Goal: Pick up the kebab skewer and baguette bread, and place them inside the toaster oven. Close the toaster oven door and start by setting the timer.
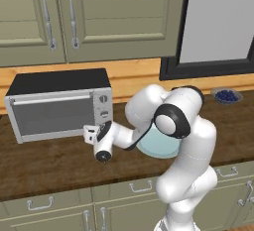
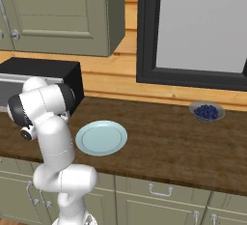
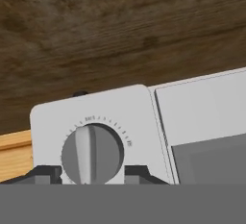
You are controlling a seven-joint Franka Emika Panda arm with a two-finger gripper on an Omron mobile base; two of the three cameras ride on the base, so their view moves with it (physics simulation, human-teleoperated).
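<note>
At the toaster oven (image 1: pixel 59 106) front, right end | door (image 1: pixel 52 116) closed, oven on bench (image 1: pixel 49 165) | end effector (image 3: pixel 91 172) half-open, fingertips (image 3: pixel 45 174) straddling timer knob (image 3: pixel 91 153) dead ahead | knob ridge runs across the finger line | step: turn timer

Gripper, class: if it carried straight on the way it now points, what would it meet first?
Most likely a round knob on the toaster oven: it sits centred between the fingertips of the gripper.

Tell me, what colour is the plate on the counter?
Pale blue; the plate shows best in the right base view.
</note>
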